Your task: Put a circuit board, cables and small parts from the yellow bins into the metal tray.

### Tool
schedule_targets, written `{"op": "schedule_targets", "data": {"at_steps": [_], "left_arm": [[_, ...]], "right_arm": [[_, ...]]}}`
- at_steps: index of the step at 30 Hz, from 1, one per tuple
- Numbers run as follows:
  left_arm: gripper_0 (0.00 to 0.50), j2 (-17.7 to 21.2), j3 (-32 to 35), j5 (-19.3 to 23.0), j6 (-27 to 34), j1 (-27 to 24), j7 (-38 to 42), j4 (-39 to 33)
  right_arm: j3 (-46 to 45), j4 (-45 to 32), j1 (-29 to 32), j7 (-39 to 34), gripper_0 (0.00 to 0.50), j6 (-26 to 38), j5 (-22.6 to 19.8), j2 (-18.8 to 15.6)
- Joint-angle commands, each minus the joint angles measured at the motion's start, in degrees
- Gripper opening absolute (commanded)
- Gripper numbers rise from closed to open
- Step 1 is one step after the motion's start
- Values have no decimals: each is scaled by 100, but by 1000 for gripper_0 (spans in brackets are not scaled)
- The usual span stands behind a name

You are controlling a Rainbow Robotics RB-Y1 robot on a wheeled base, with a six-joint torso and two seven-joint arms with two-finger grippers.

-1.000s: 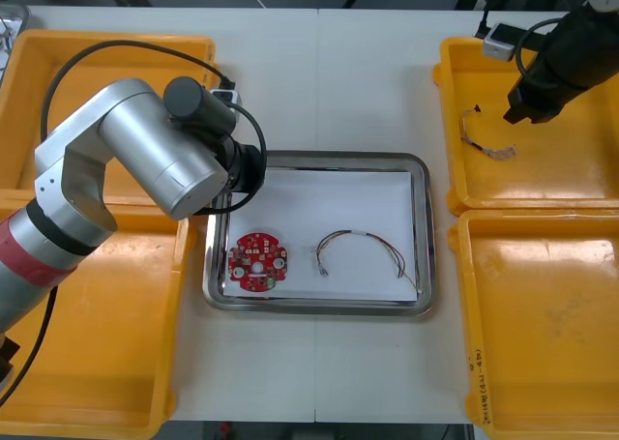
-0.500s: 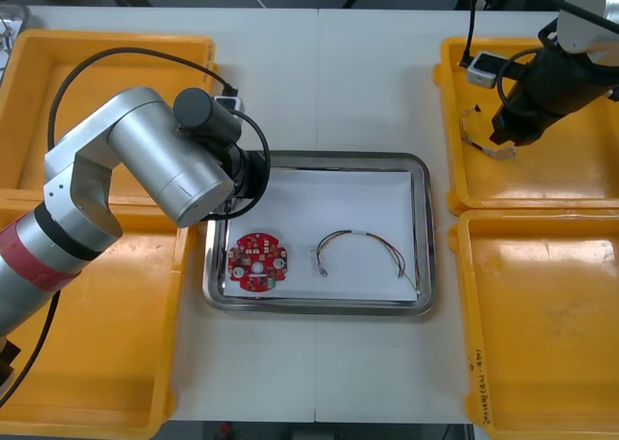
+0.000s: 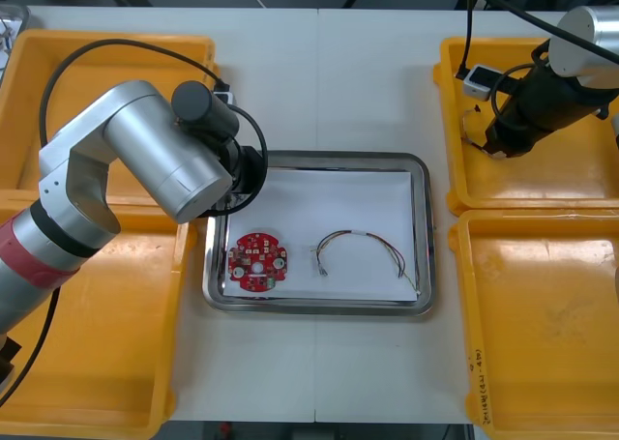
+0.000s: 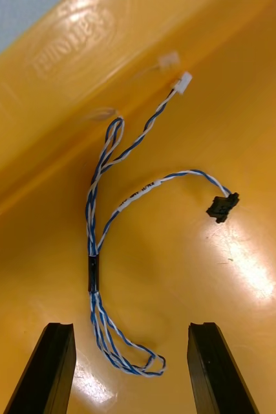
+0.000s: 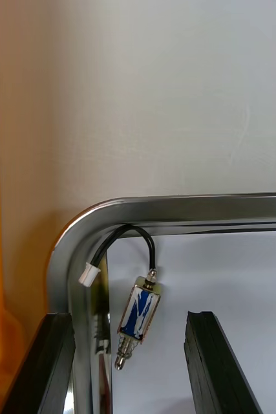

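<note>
My left gripper (image 5: 126, 317) is open over the far left corner of the metal tray (image 3: 319, 158). A small metal part (image 5: 138, 309) with a blue and white label lies loose between its fingers, and its black lead arches to a white plug by the tray rim (image 5: 176, 207). A round red circuit board (image 3: 258, 262) and a thin dark and reddish cable (image 3: 363, 251) lie in the tray. In the far right yellow bin (image 3: 551, 184), my right gripper (image 4: 130, 326) is open just above a twisted blue and white cable (image 4: 105, 213), whose end loop lies between its fingers.
My bulky left arm (image 3: 164, 160) hangs over the tray's left edge and the left bins (image 3: 87, 363). The near right bin (image 3: 542, 324) has a bare floor. The bin wall (image 4: 79, 97) rises close beyond the cable.
My left gripper has opened and let go of the small metal part in the tray corner. My right arm has moved left and down towards the blue and white cable.
</note>
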Motion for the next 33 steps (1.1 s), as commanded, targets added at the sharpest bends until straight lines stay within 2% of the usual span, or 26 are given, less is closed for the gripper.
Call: {"op": "schedule_targets", "data": {"at_steps": [1, 9, 16, 21, 28, 33], "left_arm": [[500, 13, 525, 251, 389, -270, 252, -511], [500, 242, 1193, 813, 951, -411, -100, -827], [500, 514, 1896, 1507, 1707, -604, -935, -845], [500, 725, 2309, 1771, 2059, -604, -1682, -748], [500, 840, 2687, 1868, 2032, -604, -2596, -221], [500, 857, 2828, 1824, 1645, -613, -3229, 324]], "right_arm": [[100, -84, 92, -251, 500, -63, -76, 101], [100, -84, 232, -383, 500, -300, -138, 162], [100, -84, 303, -497, 500, -335, -147, 171], [100, -84, 347, -550, 500, -362, -147, 171], [144, -84, 364, -611, 500, -397, -138, 180], [240, -84, 364, -682, 500, -476, -138, 180]]}}
